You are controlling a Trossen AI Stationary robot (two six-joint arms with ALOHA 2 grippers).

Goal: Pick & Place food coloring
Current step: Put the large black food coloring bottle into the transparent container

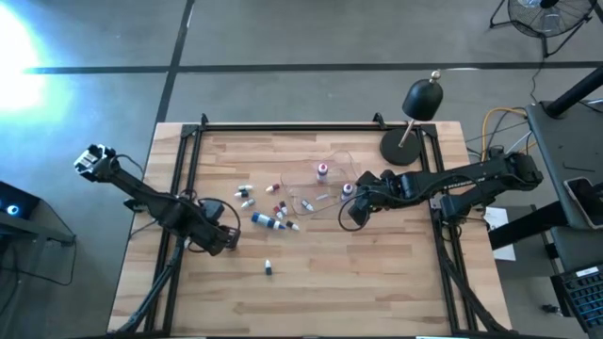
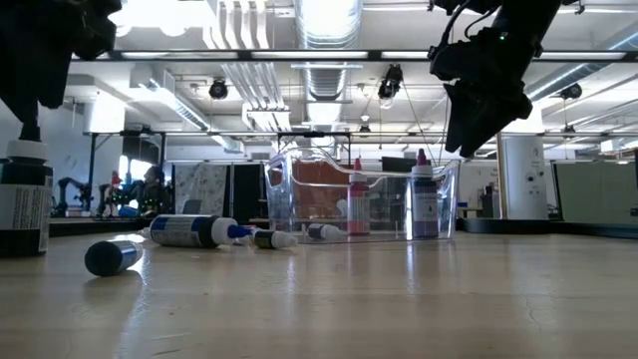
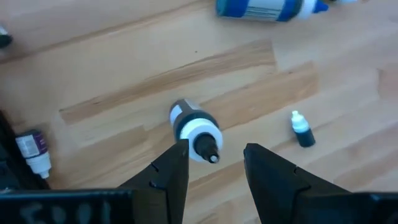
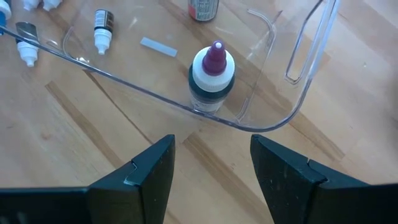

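Note:
My left gripper (image 3: 214, 152) hangs open over an upright food coloring bottle (image 3: 198, 134) with a white shoulder and dark cap, which stands on its base on the wood at the table's left (image 2: 24, 199). The fingers do not touch it. My right gripper (image 4: 211, 146) is open above the near wall of the clear tray (image 4: 155, 93). Inside the tray a maroon-capped bottle (image 4: 211, 71) stands upright, with a second one (image 4: 204, 7) behind it and a small bottle (image 4: 102, 28) lying flat. Several more bottles (image 1: 268, 221) lie on the wood left of the tray.
A blue-bodied bottle (image 3: 267, 9), a small dark one (image 3: 303, 132) and a purple-labelled one (image 3: 31, 150) lie near my left gripper. One bottle (image 1: 268, 268) lies alone toward the near edge. A black dome lamp (image 1: 415, 118) stands at the far right.

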